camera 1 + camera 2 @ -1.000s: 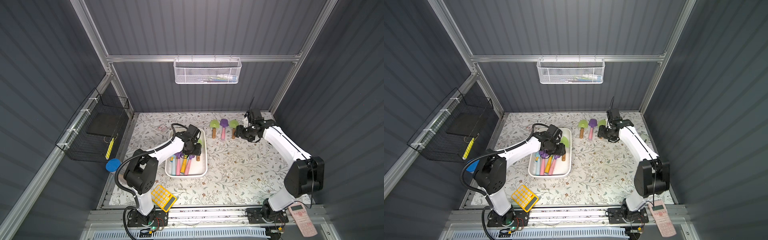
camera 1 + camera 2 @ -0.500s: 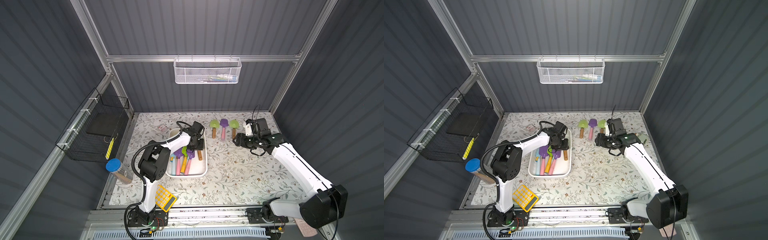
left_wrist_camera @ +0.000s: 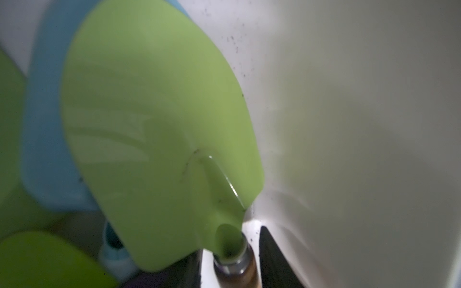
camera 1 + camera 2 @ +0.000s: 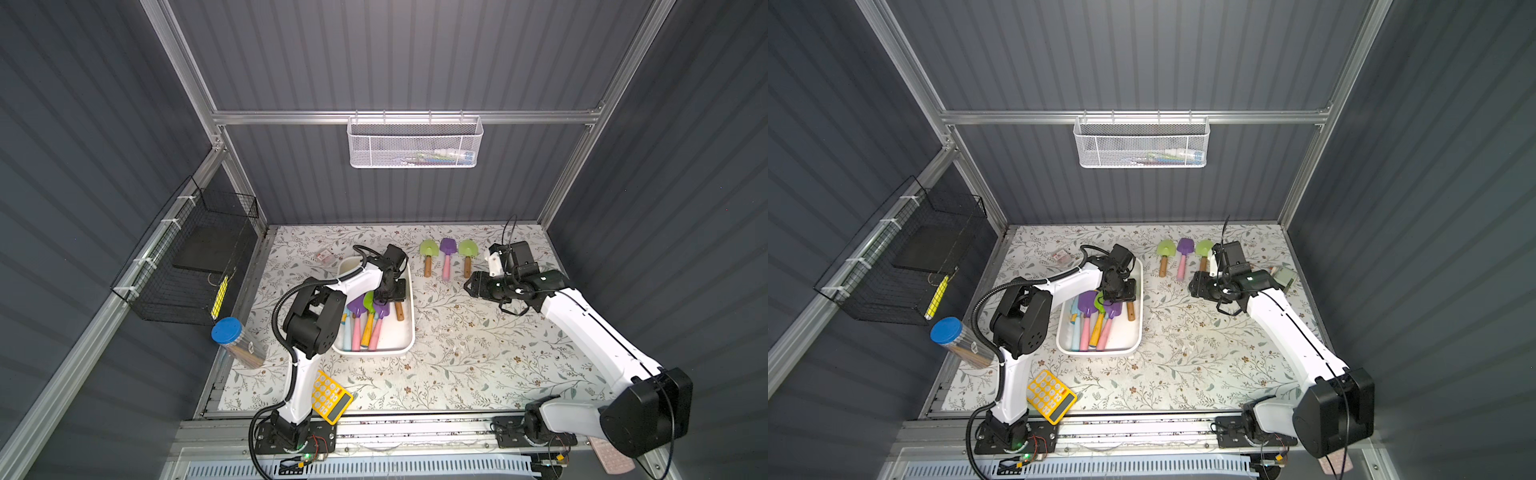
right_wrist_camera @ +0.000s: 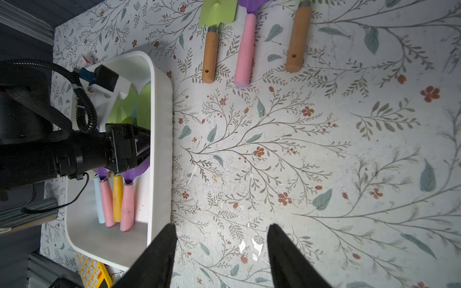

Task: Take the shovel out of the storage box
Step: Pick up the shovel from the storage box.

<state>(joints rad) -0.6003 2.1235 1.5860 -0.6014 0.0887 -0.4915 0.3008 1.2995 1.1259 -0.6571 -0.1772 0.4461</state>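
**Position.** In both top views the storage box sits left of centre on the bench. The left arm reaches down into the upper half of the box. The task's green shovel is inside the box, and its wooden handle runs along the box's right-hand wall in the frame.

**Jaws.** The left jaws are narrow and straddle the shovel's neck at the metal collar. In the left wrist view a sliver of white box floor shows between the handle and one of the black fingers. Whether they have actually gripped cannot be told. The right jaws are wide apart and hold nothing. They hang over bare bench right of centre, on the right arm.

**Hazards, as judged:**
1. The hold is at the blade end. On lifting, the long handle may swing down and twist in the jaws, since the collar is round and smooth.
2. The handle is just beside the box wall. A finger caught between the two could drag or tip the box, and nothing appears to hold the box down.
3. The green blade lies over a blue blade, and the other shovels crowd in beside it. A lift that is not straight up may hook one and carry it out as well.
4. The right arm sits just right of the row of three shovels at the upper middle of the bench. A sideways carry towards that row risks hitting the arm or knocking the row out of line.
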